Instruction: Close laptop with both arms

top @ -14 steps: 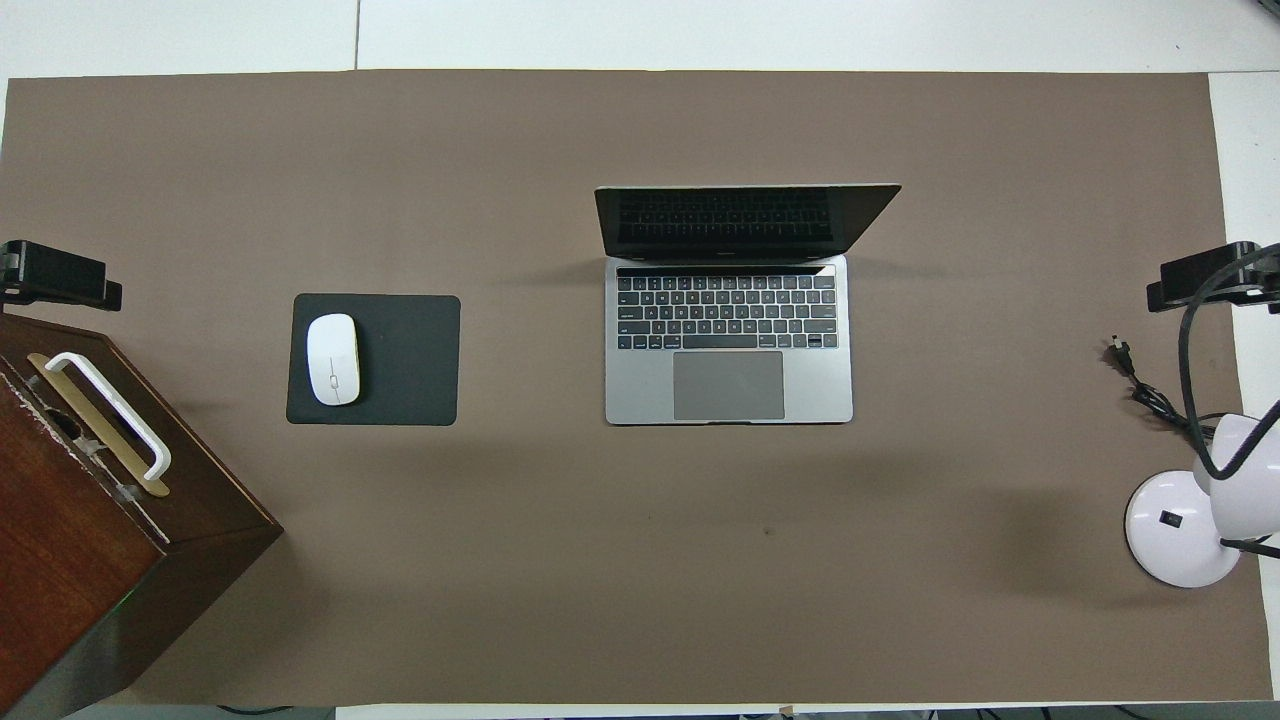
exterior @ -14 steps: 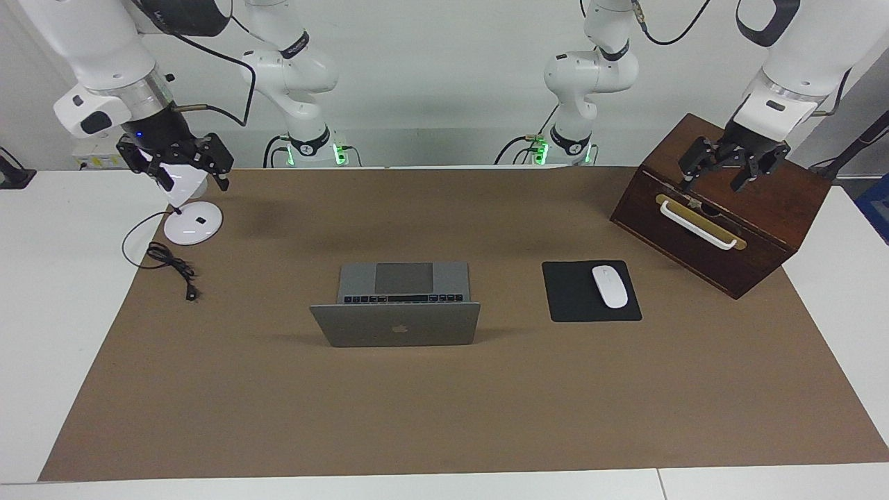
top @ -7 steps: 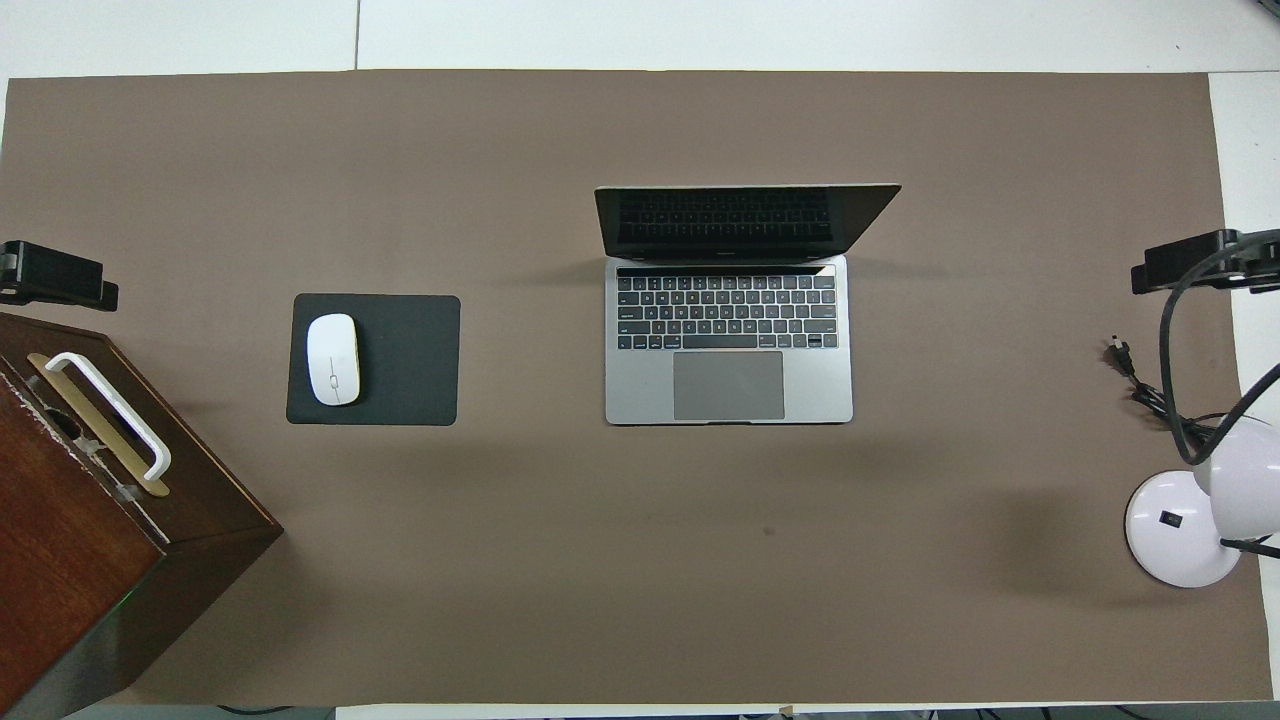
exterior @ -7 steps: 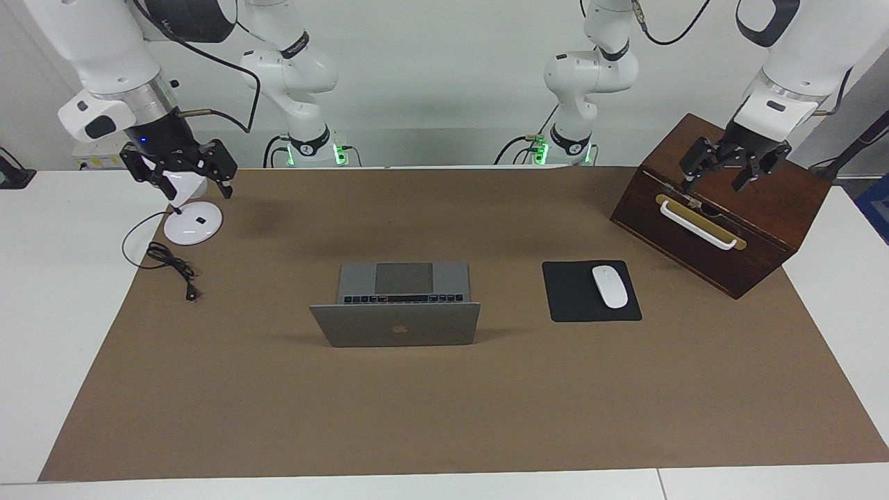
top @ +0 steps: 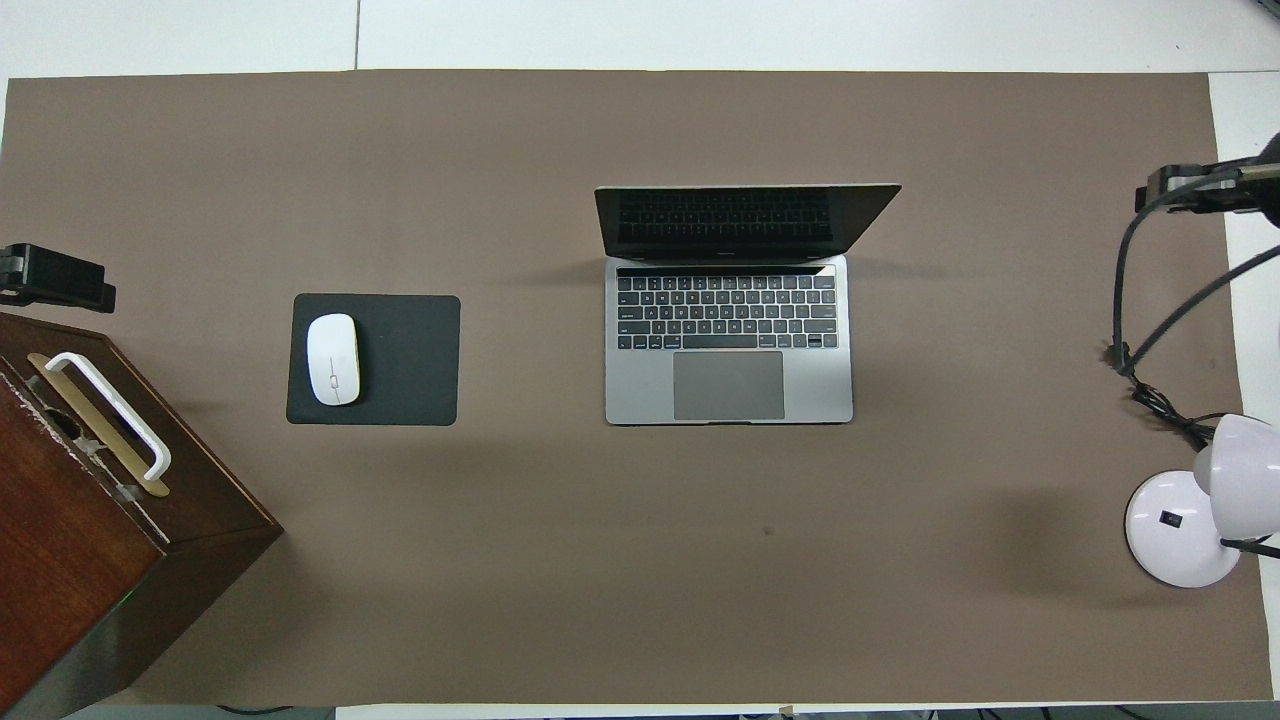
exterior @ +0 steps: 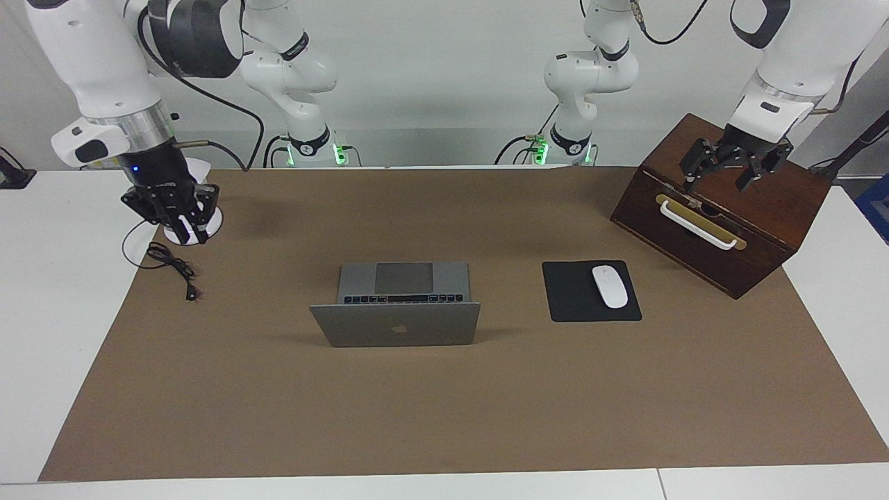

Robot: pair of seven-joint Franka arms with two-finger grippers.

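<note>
The silver-grey laptop (exterior: 394, 323) stands open in the middle of the brown mat, its lid with the apple logo upright and its keyboard and trackpad (top: 728, 340) toward the robots. My left gripper (exterior: 712, 183) hangs open and empty just past the wooden box, on the side away from the robots, well apart from the laptop; its tip shows in the overhead view (top: 55, 278). My right gripper (exterior: 186, 236) points down well past the white lamp at the right arm's end of the table, also well apart from the laptop; it shows at the edge of the overhead view (top: 1190, 188).
A dark wooden box (exterior: 757, 229) with a white handle stands at the left arm's end. A white mouse (exterior: 609, 285) lies on a black mouse pad (exterior: 576, 302) beside the laptop. A white desk lamp (top: 1175, 530) and its black cable (exterior: 173, 267) are at the right arm's end.
My right gripper has come down and turned past the lamp, shifting away from the robots. My left gripper has barely moved. The laptop is unchanged.
</note>
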